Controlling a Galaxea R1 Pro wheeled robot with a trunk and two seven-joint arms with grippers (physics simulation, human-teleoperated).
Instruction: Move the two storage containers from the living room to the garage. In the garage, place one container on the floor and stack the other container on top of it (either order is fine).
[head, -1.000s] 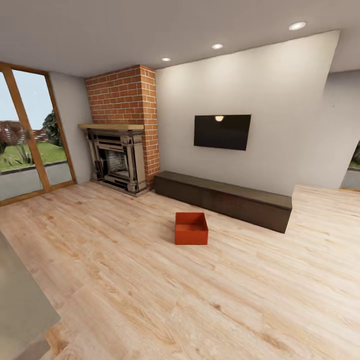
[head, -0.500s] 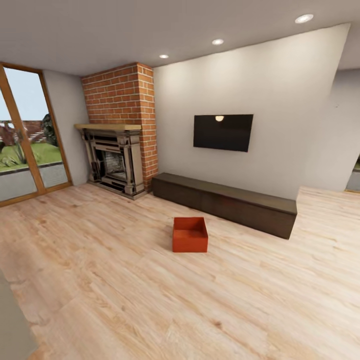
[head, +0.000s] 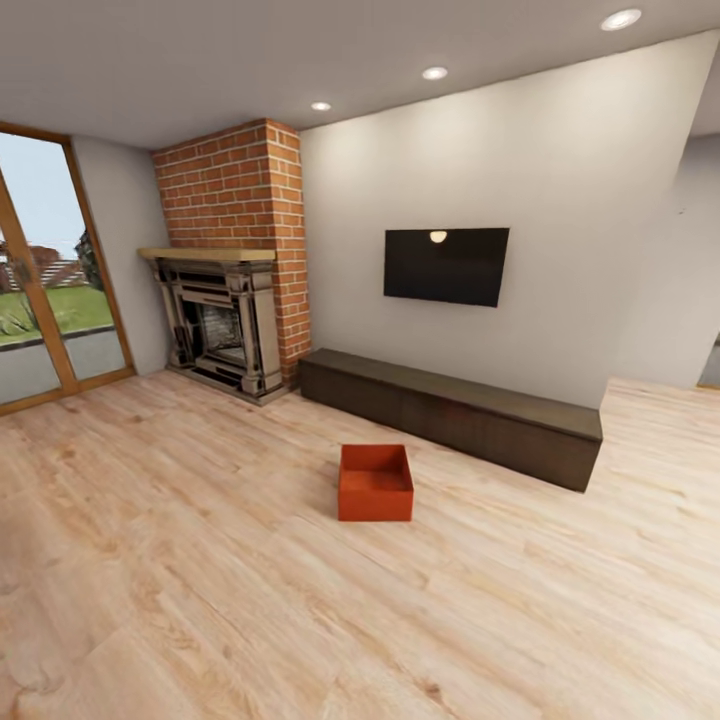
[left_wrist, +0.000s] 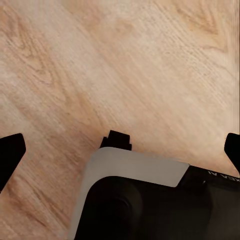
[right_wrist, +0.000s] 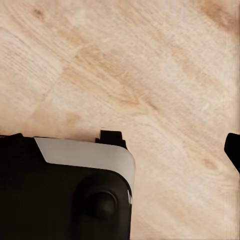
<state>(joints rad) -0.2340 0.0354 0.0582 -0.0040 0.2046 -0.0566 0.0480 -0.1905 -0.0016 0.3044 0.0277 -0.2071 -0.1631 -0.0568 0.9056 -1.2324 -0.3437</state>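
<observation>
An orange-red box (head: 375, 483) sits on the wood floor (head: 200, 560) before the low cabinet (head: 450, 412). Both claws hang spread apart, empty. It looks light, stiff and thin-walled; grip opposite rims.

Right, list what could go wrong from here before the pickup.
1. The orange-red open box bin sits near the long dark low bench, so a wide approach could bump the bench.
2. Both wrist views look down on light wood plank floor, so neither claw is yet lined up with the thin walls.
3. One bin is in sight here; finding the second may require searching.
</observation>
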